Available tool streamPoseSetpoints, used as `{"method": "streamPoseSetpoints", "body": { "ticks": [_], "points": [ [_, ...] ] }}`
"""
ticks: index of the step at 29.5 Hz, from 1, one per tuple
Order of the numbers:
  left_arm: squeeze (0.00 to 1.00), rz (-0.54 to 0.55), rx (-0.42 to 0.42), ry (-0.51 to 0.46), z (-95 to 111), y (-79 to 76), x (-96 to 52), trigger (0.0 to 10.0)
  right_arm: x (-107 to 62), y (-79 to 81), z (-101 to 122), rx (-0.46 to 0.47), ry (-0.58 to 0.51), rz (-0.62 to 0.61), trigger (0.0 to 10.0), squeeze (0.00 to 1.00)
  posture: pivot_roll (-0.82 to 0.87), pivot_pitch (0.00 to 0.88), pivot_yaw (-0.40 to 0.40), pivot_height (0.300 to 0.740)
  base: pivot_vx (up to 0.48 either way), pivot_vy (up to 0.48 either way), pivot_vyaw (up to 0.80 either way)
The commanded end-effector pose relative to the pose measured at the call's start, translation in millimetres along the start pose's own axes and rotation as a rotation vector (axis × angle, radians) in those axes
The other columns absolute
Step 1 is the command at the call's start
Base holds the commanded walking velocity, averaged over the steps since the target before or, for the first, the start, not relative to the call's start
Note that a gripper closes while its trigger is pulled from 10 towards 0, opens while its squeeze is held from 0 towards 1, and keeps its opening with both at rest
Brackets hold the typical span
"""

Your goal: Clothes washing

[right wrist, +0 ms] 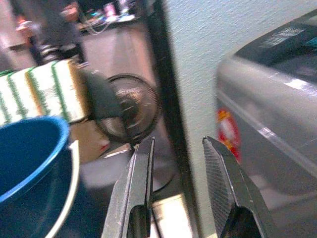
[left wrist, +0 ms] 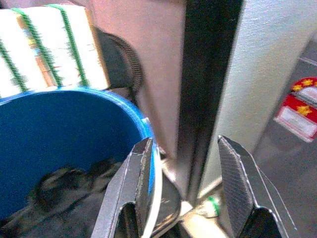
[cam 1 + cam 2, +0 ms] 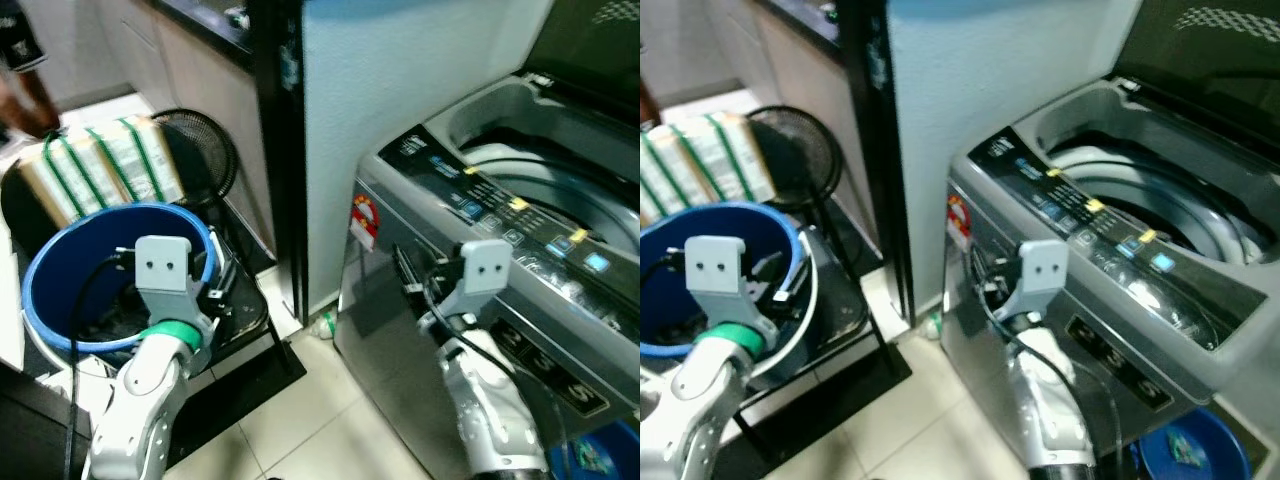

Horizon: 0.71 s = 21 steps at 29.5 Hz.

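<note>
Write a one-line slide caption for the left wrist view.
Open left end effector poised at the rim of a blue bucket holding dark clothes, beside the washing machine.

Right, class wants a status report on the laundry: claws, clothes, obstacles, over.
Both claws open, empty. Left claw over bucket rim; dark clothes inside. Right claw beside washer, lid up. Nothing blocking.

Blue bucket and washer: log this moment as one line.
left gripper open at round blue plastic bucket rim | dark clothes inside | right gripper open, empty | grey top-loading washing machine lid up
</note>
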<state>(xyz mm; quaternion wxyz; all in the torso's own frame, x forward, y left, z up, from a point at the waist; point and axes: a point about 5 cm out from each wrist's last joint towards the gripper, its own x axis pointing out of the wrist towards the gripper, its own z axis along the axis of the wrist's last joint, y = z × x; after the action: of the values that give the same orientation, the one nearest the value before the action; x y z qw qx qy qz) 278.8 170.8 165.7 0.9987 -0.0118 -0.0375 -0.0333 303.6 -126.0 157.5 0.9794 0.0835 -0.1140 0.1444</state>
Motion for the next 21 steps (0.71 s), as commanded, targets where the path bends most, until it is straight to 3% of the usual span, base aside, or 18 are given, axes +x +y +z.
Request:
{"method": "streamPoseSetpoints", "body": {
  "ticks": [1,8,21],
  "points": [
    [0.00,0.012,0.009,0.011,-4.2,-0.4,0.5,10.0,-5.3,-7.9,-7.5,-0.011,0.038,-0.036,10.0,0.00,0.02,0.037,0.061,0.740,0.000,0.000,0.80],
    [0.00,0.006,0.039,0.011,-1.5,-1.0,3.4,10.0,-7.4,-14.5,-11.4,-0.017,0.058,-0.058,10.0,0.00,0.03,0.038,0.059,0.740,0.000,0.000,0.80],
    [0.00,-0.040,0.079,-0.023,7.4,-5.4,10.0,10.0,-3.7,-8.1,-15.4,-0.001,0.053,-0.031,10.0,0.00,0.05,0.015,0.067,0.740,0.000,0.000,0.80]
  ]
}}
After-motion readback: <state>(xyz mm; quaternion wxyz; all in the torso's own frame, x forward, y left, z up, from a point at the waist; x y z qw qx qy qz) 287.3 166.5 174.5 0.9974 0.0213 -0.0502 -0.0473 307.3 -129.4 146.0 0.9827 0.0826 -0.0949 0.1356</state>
